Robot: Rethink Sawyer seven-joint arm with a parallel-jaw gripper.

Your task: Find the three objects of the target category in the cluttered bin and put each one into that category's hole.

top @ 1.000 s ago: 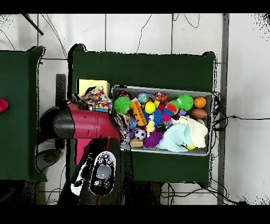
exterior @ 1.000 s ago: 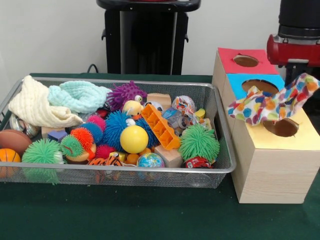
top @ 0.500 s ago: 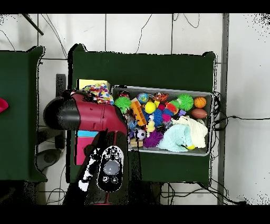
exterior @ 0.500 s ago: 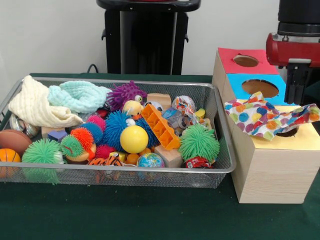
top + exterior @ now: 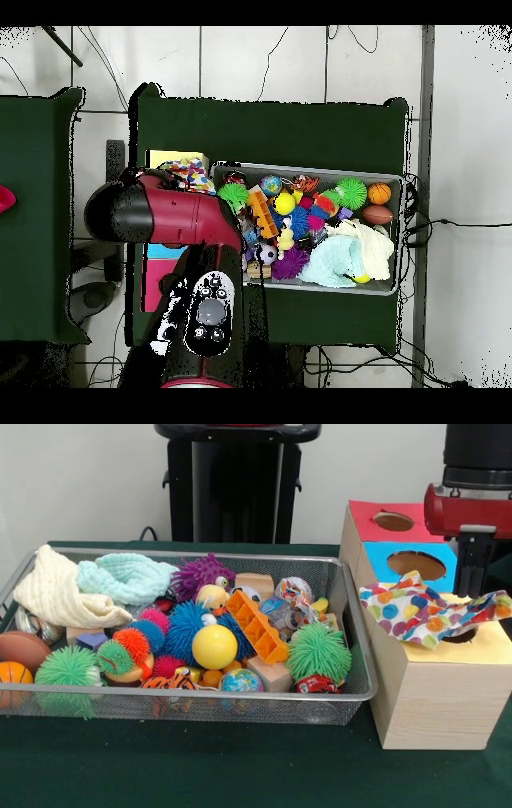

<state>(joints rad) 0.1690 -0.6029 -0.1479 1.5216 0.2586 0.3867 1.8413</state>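
I see the polka-dot cloth draped over the yellow-surround hole on the pale wooden box. The gripper hangs above it; it is closed. No writing is readable.

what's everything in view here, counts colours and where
wire mesh basket: 1, silver, left on the green table
polka-dot cloth: 1, white with coloured dots, draped over the yellow hole
wooden boxes: 3, yellow top, blue top, red top, right of the basket
spiky balls: several, green, blue, orange, pink, purple, in the basket
smooth ball: 1, yellow, basket middle
knitted cloths: 2, cream, pale teal, basket's far left
orange block: 1, basket middle
gripper: 1, black, above the cloth
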